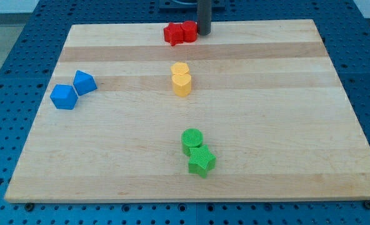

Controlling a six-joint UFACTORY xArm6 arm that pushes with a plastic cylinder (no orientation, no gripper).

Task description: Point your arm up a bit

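The rod's tip (204, 33) stands at the counter's (266, 125) twelve o'clock edge, touching the red blocks (180, 32) at their three o'clock side. No fingers fitted. Blocks judged light, rigid, sliding easily; nothing needs grasping.

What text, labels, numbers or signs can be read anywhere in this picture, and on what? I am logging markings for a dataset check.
None: no readable word, number, brand or sign shows anywhere.
The wooden board is bare grain.
The red blocks, yellow blocks, blue blocks and green blocks carry no lettering.
The blue perforated table shows holes only.
My tip, just right of the red blocks, is plain dark.
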